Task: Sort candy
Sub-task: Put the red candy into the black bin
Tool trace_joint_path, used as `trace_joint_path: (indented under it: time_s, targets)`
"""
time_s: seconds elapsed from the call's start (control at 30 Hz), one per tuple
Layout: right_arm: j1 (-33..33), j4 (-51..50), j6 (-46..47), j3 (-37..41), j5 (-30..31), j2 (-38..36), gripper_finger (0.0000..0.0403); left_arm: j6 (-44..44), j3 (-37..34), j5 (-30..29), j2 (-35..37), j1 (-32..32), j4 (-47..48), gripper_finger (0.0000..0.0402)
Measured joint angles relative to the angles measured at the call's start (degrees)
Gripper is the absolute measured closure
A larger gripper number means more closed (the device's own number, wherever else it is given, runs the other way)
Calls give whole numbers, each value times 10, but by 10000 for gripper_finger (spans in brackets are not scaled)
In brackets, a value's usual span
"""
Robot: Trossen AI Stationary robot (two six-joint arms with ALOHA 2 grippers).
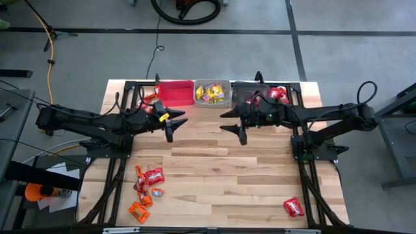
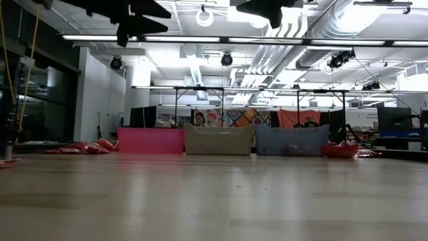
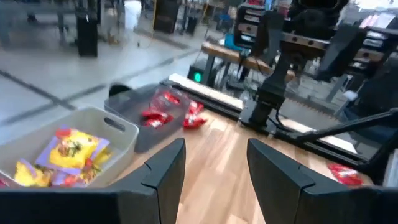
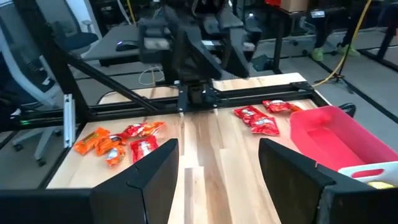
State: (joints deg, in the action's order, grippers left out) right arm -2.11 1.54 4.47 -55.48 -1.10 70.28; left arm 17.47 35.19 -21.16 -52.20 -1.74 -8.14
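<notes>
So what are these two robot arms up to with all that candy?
They are sorting candy into three bins at the table's far edge. Right now both are empty: the left pincer and right pincer hang open above the middle of the table. The middle bin holds yellow packets. Red and orange packets lie loose near the left front corner, and one red packet near the right.

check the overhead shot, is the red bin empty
Yes, in the high view the red bin shows only its bare red floor, while the clear grey bin beside it holds yellow candy.
</notes>
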Motion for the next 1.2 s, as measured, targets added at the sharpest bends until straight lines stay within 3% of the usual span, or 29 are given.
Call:
trace_joint_path:
  time_s: [0.23,0.37,0.43,0.53,0.7,0.97,1.2]
  targets:
    - [-31,0,15,0,0,0,187,104,204,13,-43,85,536,243]
    - [-49,0,31,0,0,0,187,221,222,15,-81,176,734,243]
    - [-57,-1,42,0,0,0,187,241,207,33,-102,218,783,243]
    - [-64,-2,60,0,-1,0,187,224,173,61,-131,266,783,243]
    - [-65,-4,60,0,-2,0,187,136,128,72,-181,321,697,243]
    - [-65,-13,60,0,-2,4,187,17,124,82,-258,392,614,243]
    - [-65,-28,96,0,-2,16,187,-9,124,94,-308,427,608,243]
